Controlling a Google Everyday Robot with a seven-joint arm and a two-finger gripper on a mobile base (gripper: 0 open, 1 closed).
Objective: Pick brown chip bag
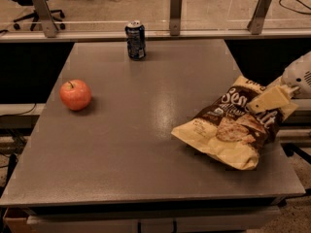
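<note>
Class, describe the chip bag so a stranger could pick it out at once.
Start at the grey table, then look to its right edge, near the front corner. There lies the chip bag, with the gripper at its upper right end. It is the large crinkly brown packet with cream ends, unlike the round apple and upright can.

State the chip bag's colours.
Bag: dark brown, cream-yellow ends; camera view. Gripper at its upper right.

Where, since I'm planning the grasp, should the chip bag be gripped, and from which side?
Grip the chip bag by its upper right end, coming from the picture's right: that end seems raised off the table and lies nearest the gripper, which is over it.
</note>
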